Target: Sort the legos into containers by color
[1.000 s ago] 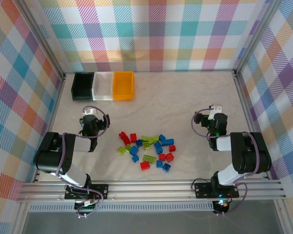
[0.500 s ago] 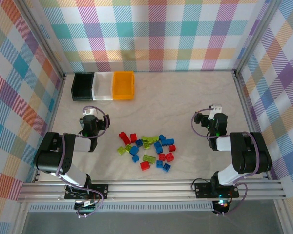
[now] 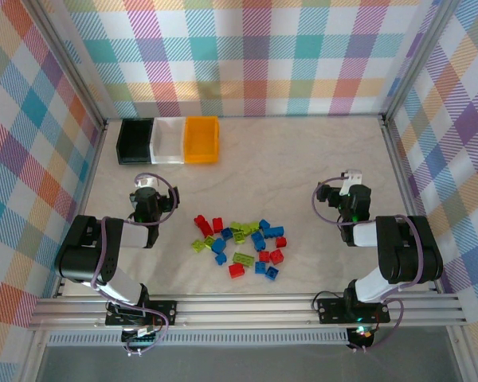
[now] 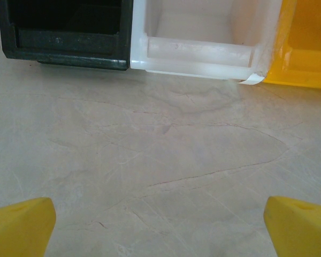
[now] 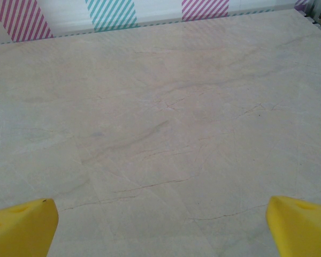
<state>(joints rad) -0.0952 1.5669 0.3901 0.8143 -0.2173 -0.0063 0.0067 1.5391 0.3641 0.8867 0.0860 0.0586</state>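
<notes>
The left tool (image 3: 148, 185) is wide open and holds nothing. It sits on the left side of the table (image 3: 303, 159) and points toward the far end. In its own camera, its two yellow fingertips (image 4: 21, 222) stand far apart with bare table between them. The right tool (image 3: 352, 177) sits on the right side. It is wide open too, with nothing in it.

The legos (image 3: 239, 243) lie in one heap on the table, between the two arms and a bit nearer than the tools. They are red, blue and lime green, all mixed up, and many touch each other. None is in a bin, so I think the sorting has not begun.

Three bins sit in a row at the far left, side against side: the black bin (image 3: 122, 143), the clear bin (image 3: 168, 157) and the orange bin (image 3: 201, 157). All three look empty.

What could go wrong? The bricks are tiny and packed close. An open tool could pinch two colours at once, or shove the others away. A small brick could slip out on the way. The bins touch, so a brick let go a little off could land in the wrong one. The bins are also well apart from the right arm.

I can read no words or brand anywhere. A small white tab (image 4: 251, 80) sticks out at the near corner of the clear bin, and it looks blank.
</notes>
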